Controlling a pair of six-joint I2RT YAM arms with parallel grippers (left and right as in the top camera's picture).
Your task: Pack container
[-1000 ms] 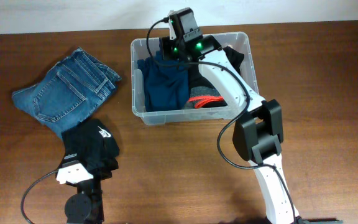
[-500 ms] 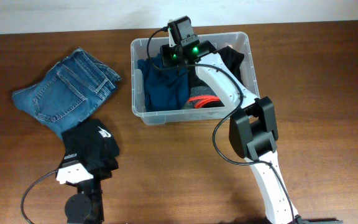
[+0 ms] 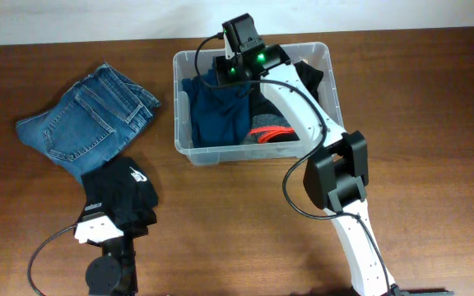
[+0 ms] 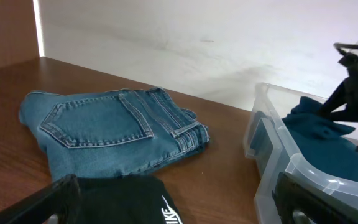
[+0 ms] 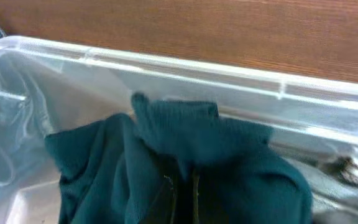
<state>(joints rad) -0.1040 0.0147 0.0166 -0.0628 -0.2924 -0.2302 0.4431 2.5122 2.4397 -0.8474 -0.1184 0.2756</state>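
The clear container (image 3: 181,123) stands at the back middle of the table, holding a teal garment (image 3: 218,115), dark clothes (image 3: 308,77) and something red (image 3: 270,131). My right gripper (image 3: 220,80) reaches into its far left part. In the right wrist view its fingers (image 5: 183,199) are shut on a bunched fold of the teal garment (image 5: 229,155), just inside the container's wall (image 5: 166,62). My left gripper (image 4: 176,208) hangs open low over a black garment with a white logo (image 4: 129,199), its two fingers wide apart.
Folded blue jeans (image 3: 85,119) lie at the left, just behind the black garment (image 3: 126,185). In the left wrist view the jeans (image 4: 110,130) sit ahead and the container's corner (image 4: 272,155) is to the right. A white wall bounds the table's back.
The right arm shifted slightly over the back of the container, its elbow drifting left, still gripping the teal garment. The left arm has not moved.
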